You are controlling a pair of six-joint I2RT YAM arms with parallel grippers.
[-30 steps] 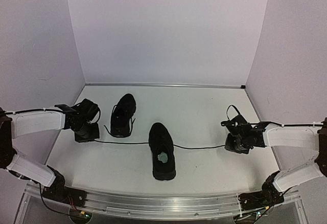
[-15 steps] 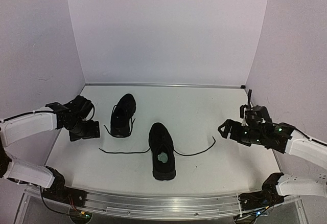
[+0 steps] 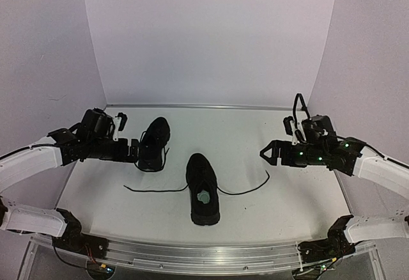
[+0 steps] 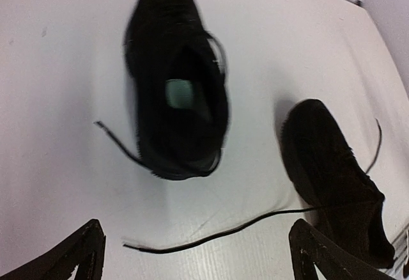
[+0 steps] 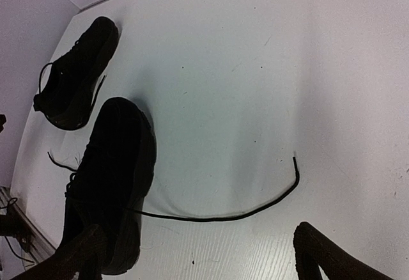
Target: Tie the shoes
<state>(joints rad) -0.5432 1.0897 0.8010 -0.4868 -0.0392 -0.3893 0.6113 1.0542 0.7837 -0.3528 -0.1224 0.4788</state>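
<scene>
left gripper [image 3: 131, 148] hovers just beside the far shoe [image 3: 154, 142], jaws spread wide, nothing in them. far shoe all black, low-top, toe toward the back wall, thin laces [image 3: 133, 160] loose. the blurred wrist view seems to show a pale patch [image 4: 181, 93] inside it. near shoe [image 3: 203, 187] mid tabletop [image 3: 255, 133], black, pale spot [image 3: 203, 197] in its opening, lace ends [image 3: 153, 189] lying flat out to both sides. right gripper [image 3: 267, 155] above the tabletop, jaws wide, empty.
</scene>
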